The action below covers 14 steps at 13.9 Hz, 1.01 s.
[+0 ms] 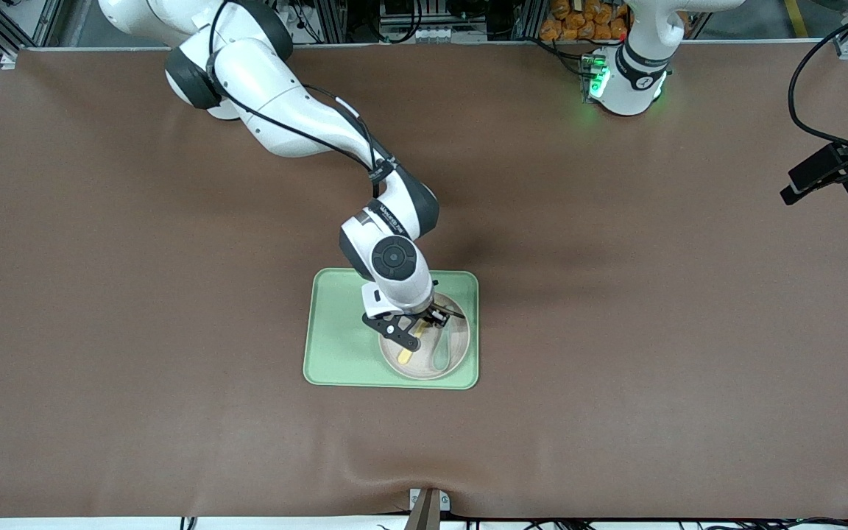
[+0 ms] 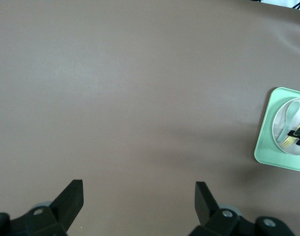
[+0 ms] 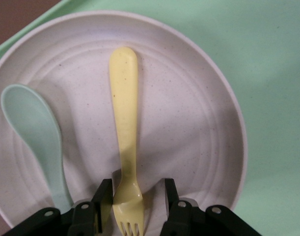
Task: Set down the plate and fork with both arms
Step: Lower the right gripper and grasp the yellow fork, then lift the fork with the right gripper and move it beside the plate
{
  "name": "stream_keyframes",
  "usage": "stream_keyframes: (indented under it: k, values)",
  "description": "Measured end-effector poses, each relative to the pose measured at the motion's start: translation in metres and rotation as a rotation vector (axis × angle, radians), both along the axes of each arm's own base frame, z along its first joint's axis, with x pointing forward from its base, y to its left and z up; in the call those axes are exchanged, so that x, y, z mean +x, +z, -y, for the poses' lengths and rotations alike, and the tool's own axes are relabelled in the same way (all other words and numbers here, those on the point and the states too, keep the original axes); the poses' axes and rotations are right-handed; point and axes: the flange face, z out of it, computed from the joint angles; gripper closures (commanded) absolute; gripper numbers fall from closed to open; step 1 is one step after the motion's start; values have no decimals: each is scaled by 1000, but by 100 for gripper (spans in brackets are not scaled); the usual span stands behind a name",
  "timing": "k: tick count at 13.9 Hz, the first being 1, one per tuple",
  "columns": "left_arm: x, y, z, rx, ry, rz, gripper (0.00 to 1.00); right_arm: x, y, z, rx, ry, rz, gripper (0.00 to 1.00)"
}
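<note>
Pale yellow, the fork point(image 3: 125, 142) lies flat on the plate point(image 3: 199, 128), beside the grey-green spoon point(image 3: 39, 137). The plate sits on the green tray point(image 1: 343, 346), at the tray's end toward my left arm. My right gripper point(image 3: 133, 199) is down over the plate, fingers point(image 3: 103, 199) straddling the fork's neck just above the tines (a narrow gap shows on each side, so not clamped). My left gripper point(image 2: 139, 199) waits over bare table, fingers spread wide.
</note>
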Motion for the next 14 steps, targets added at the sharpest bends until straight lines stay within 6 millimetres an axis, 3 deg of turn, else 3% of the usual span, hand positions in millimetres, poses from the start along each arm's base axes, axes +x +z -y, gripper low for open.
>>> stream_keyframes:
  k: [1, 4, 7, 9, 14]
  values:
    - [0, 0, 0, 0, 0, 0, 0, 0, -1, 0, 0, 0, -1, 49]
    - [1, -1, 0, 0, 0, 0, 0, 0, -1, 0, 0, 0, 0, 72]
    - [1, -1, 0, 0, -1, -1, 0, 0, -1, 0, 1, 0, 0, 89]
    - [1, -2, 0, 0, -1, -2, 0, 0, -1, -1, 1, 0, 1, 94]
    - [1, -2, 0, 0, -1, -2, 0, 3, 5, 0, 5, -3, 4, 96]
